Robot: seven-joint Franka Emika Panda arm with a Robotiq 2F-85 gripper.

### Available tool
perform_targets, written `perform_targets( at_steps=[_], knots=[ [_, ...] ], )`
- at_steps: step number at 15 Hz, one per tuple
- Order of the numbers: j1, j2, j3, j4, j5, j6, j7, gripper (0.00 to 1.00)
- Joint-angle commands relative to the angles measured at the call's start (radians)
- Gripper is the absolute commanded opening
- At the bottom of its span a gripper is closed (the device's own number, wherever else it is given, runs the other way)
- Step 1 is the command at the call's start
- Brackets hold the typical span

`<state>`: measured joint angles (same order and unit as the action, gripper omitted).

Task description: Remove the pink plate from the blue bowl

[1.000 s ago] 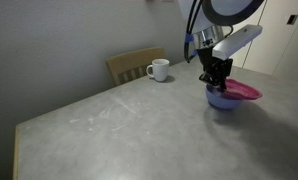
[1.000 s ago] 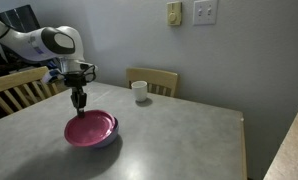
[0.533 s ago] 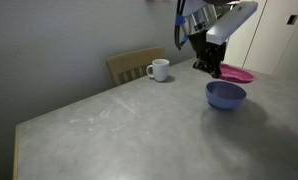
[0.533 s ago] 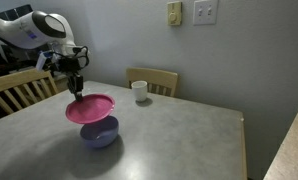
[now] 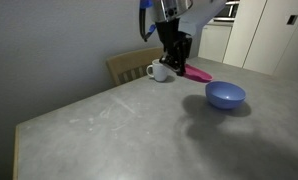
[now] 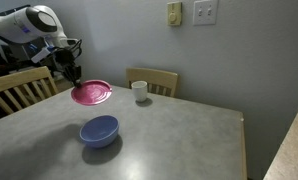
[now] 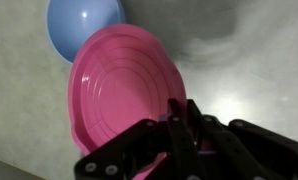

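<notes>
My wrist view shows the gripper [image 7: 181, 112] pinching the pink plate [image 7: 124, 85] by its rim; in an exterior view it hangs roughly level, face up, apart from the blue bowl [image 6: 100, 130]

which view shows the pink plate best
The wrist view: the pink plate is large in the frame, inner face and rim clear, with the gripper clamped on its edge. In both exterior views the plate is small and held in the air; in an exterior view it is just a thin sliver.
</notes>
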<state>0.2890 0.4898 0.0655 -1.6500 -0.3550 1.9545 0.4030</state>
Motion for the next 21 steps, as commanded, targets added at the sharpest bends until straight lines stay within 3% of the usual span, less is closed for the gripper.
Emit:
perform_targets(
  at_steps=[1,7,17,21],
  knots=[
    [0.000,0.076,0.031,0.087,0.050,0.032,-0.119,0.03],
    [0.025,0.199,0.055,0.217,0.115,-0.056,-0.237,0.03],
    [0.055,0.373,0.006,0.364,0.073,-0.116,-0.269,0.03],
    [0.039,0.420,0.015,0.399,0.081,-0.102,-0.352,0.03]
  ],
)
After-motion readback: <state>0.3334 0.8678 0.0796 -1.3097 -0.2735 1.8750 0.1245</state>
